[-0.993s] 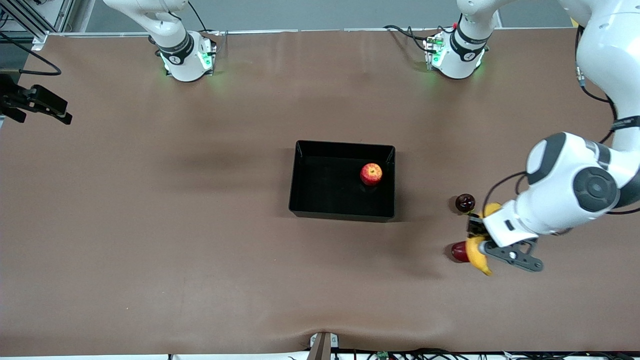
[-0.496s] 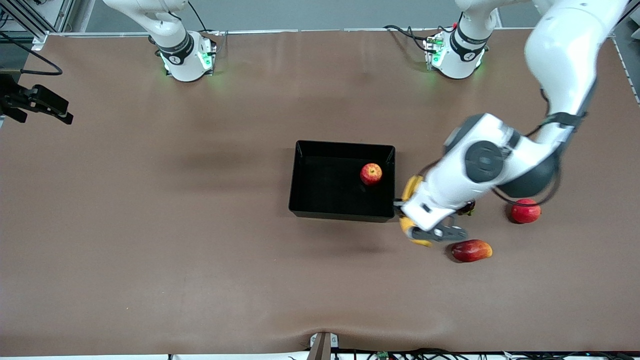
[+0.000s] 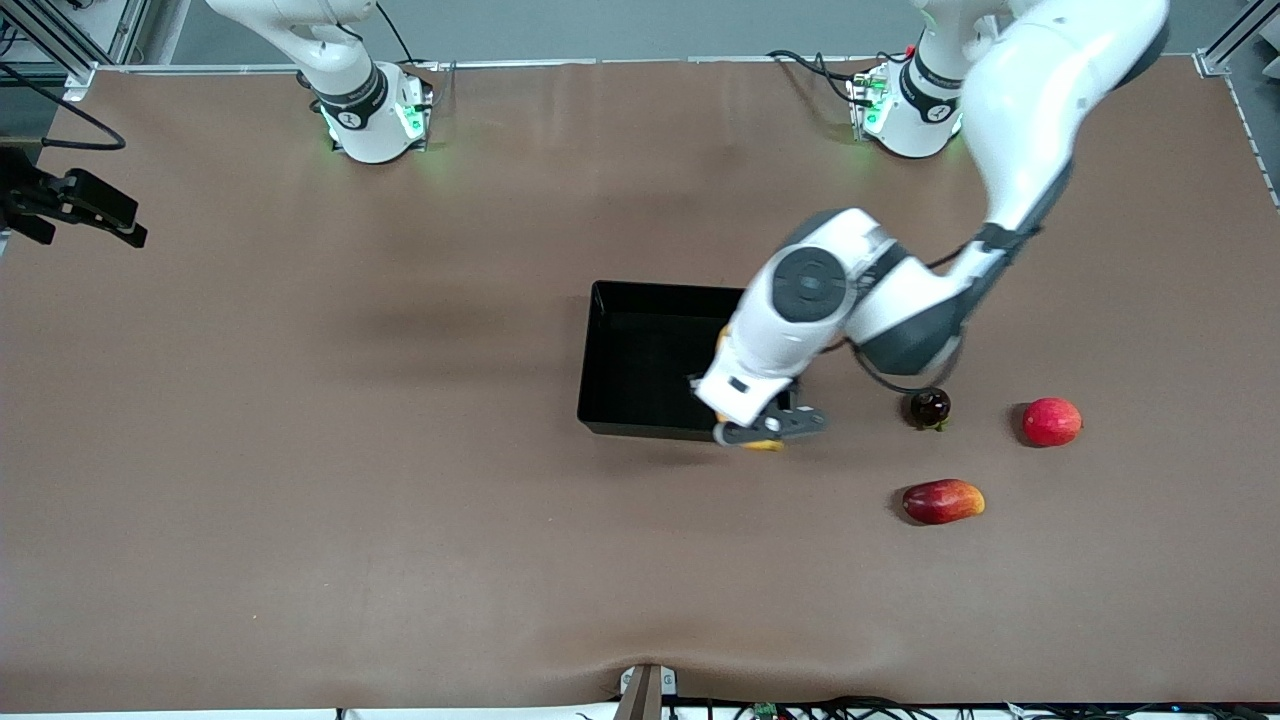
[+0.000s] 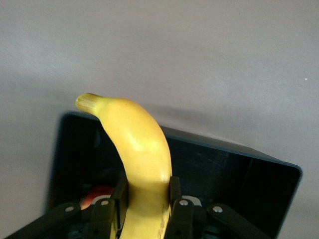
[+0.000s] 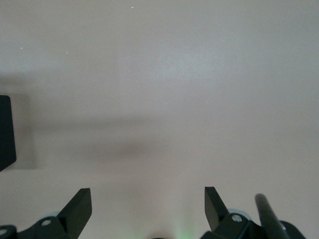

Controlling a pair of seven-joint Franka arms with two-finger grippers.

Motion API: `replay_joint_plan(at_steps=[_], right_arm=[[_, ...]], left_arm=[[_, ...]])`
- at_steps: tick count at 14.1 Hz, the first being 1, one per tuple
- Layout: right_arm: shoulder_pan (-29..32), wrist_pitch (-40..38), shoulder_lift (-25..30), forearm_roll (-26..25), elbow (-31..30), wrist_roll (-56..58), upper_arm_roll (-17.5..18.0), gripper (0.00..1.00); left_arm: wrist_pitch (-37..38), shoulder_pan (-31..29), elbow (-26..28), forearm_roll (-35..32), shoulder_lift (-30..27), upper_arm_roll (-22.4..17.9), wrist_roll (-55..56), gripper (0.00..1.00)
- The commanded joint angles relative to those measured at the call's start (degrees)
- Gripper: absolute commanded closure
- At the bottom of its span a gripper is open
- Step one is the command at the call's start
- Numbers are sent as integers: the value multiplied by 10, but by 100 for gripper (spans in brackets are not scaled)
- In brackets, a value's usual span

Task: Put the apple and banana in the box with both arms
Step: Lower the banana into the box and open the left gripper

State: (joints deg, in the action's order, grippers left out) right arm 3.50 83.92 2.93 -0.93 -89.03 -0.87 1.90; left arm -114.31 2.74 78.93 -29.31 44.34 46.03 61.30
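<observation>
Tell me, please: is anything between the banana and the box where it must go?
Nothing visible is in the way. The left tool is shut on the banana above the box, at its end toward the left arm. The apple lies inside just below, so the banana may land against it.

The left gripper (image 4: 147,211) is clamped on a curved yellow banana (image 4: 139,164), its black fingers (image 4: 175,196) pressing either side of the fruit's lower part while the stubby stem end rises clear above them. Under the banana lies a shallow rectangular black plastic box (image 4: 239,174) with glossy walls, resting on a plain pale surface (image 4: 199,59). Inside the box, partly hidden by the gripper, a small patch of a round red apple (image 4: 95,195) shows.
</observation>
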Motion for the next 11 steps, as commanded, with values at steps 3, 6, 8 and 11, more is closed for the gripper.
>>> replay_joint_plan(at_steps=[3, 6, 8, 11], right_arm=[[11, -4, 8, -8, -3, 0, 12, 0], [12, -4, 8, -8, -3, 0, 12, 0], [12, -4, 8, -8, -3, 0, 12, 0], [10, -5, 8, -9, -2, 0, 12, 0]], left_arm=[[-23, 95, -16, -3, 4, -59, 53, 100], [-35, 154, -17, -3, 4, -98, 65, 100], [-61, 199, -17, -3, 6, -138, 74, 100], [-99, 249, -17, -2, 16, -188, 76, 100]])
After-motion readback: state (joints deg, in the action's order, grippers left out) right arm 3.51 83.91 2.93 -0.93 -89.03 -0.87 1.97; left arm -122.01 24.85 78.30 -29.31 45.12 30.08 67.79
